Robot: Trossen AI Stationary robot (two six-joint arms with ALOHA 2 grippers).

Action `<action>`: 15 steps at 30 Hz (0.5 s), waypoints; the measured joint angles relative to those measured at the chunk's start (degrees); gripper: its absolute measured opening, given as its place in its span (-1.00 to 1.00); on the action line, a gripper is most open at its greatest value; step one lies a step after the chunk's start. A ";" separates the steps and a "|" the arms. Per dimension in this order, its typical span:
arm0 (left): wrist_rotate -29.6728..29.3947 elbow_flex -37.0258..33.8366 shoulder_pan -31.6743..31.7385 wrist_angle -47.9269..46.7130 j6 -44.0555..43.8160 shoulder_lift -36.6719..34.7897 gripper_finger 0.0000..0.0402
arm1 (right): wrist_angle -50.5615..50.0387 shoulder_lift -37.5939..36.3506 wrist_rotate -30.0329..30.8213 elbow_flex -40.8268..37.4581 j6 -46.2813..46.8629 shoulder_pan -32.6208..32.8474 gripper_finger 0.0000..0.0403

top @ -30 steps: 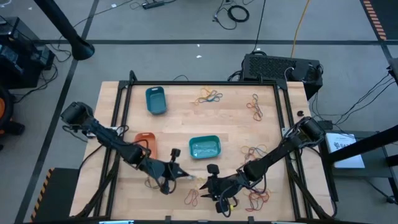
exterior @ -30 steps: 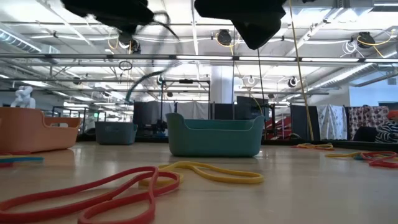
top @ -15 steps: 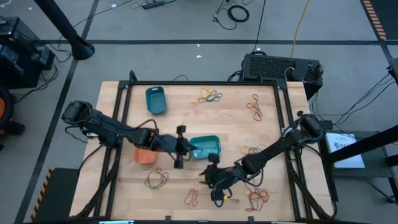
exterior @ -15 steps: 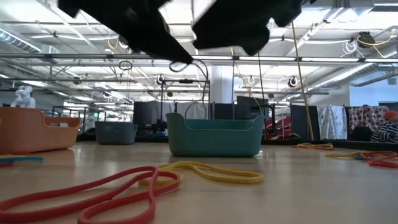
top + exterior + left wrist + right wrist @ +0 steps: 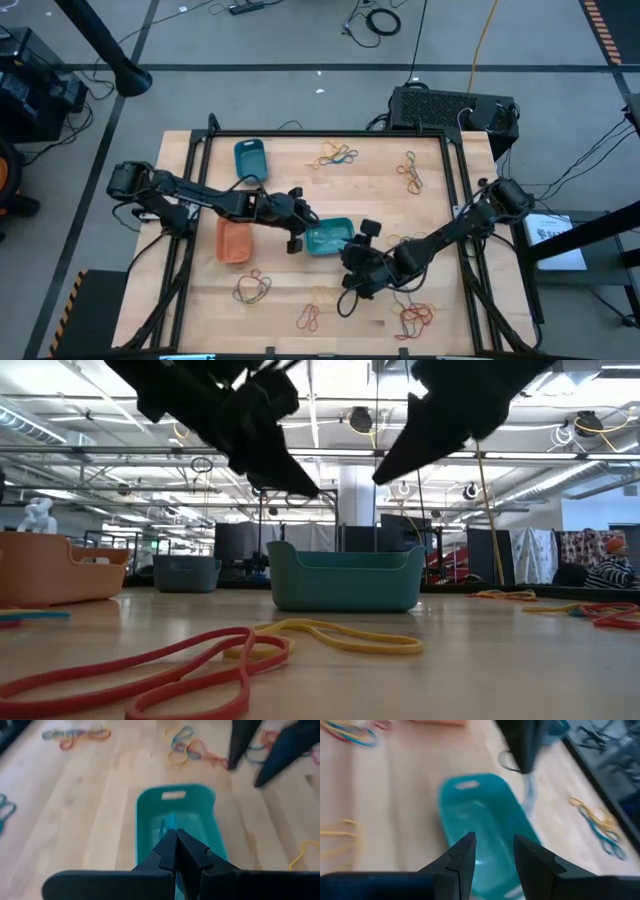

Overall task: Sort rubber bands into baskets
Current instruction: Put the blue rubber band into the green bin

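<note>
Over the teal basket (image 5: 329, 237), mid-table, both arms meet. Left end effector (image 5: 298, 232) sits at the basket's left end, fingers pressed together; a thin blue-green strand shows at the fingertips (image 5: 176, 836) in the left wrist view, can't tell for sure it's a band being held. Right end effector (image 5: 362, 244) is at the basket's right end, fingers (image 5: 464, 851) apart with a clear gap, nothing between them.

Baskets: orange basket (image 5: 234, 240) just left of the teal one, darker blue basket (image 5: 251, 161) toward the far left part of the table (image 5: 380, 190). Teal basket looks to have something pale blue inside in the left wrist view, too blurred to call.

Rubber bands are scattered in clusters:
- mixed bunch (image 5: 336, 154) near the far edge, centre
- red/orange bunch (image 5: 411, 171) far right
- reddish bunch (image 5: 251, 289) near edge, left
- yellow band (image 5: 322, 297) and red bands (image 5: 309, 318) near edge, centre
- red/orange bunch (image 5: 415, 319) near edge, right
- a few more beside the right arm, partly hidden

Low view: red loops (image 5: 150, 675) and a yellow loop (image 5: 340, 637) lie flat in front of the teal basket, apart from it.
</note>
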 joint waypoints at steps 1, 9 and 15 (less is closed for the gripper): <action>0.10 0.00 0.17 0.20 -0.67 0.62 -0.95 | -0.80 -0.11 0.30 0.00 0.07 -0.02 -0.38; 1.12 0.00 0.54 1.77 -6.85 4.16 -0.95 | -5.95 -0.26 0.10 0.00 -0.34 0.29 -0.38; 1.12 0.02 0.09 3.17 -6.88 4.16 -0.95 | -6.25 -0.26 -3.61 0.00 -4.89 -0.53 -0.38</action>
